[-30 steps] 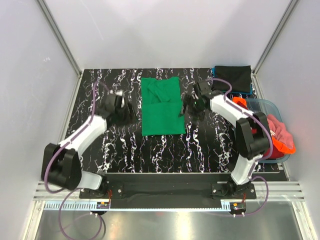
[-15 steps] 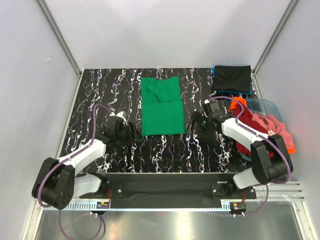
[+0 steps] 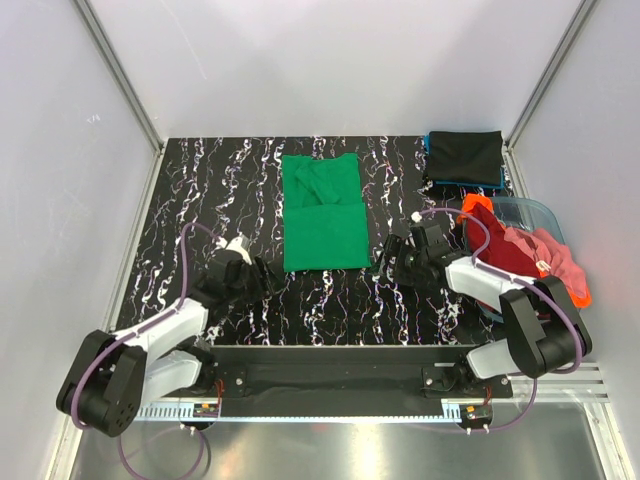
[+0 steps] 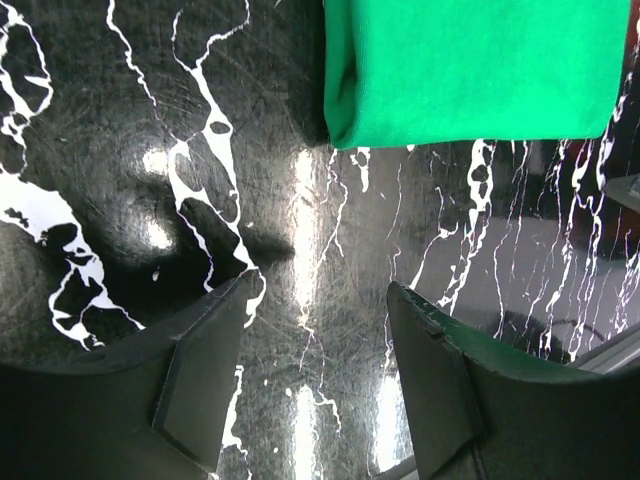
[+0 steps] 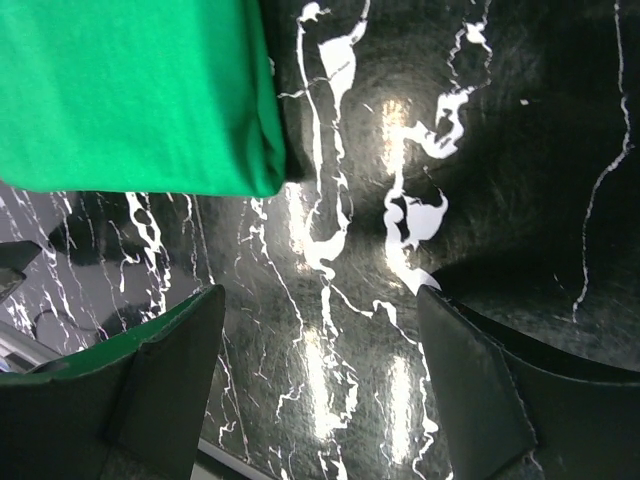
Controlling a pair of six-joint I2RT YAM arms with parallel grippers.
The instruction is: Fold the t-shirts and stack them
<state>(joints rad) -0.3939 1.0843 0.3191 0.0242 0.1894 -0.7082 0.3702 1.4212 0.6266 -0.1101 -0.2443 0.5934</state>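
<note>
While the left gripper (image 4: pixel 320 330) stands spread and empty at its 7 o'clock corner, the bright green soft cloth t-shirt (image 3: pixel 322 212) lies mid-table as a smooth long rectangle, judged half folded. The right gripper (image 5: pixel 320 330), likewise spread and empty, stands at its 5 o'clock corner. A folded black t-shirt (image 3: pixel 464 156) lies at 1 o'clock. Crumpled red and orange t-shirts (image 3: pixel 530 265) wait in the clear plastic tub (image 3: pixel 535 210) at 3 o'clock.

The left gripper (image 4: pixel 320 290) has bare table (image 4: pixel 150 150) between its wide-apart fingers, and the green t-shirt (image 4: pixel 470 70) lies just ahead of them. The right gripper (image 5: pixel 320 300) has the same. To the right of the right gripper, a tub (image 3: pixel 535 212) stands.
</note>
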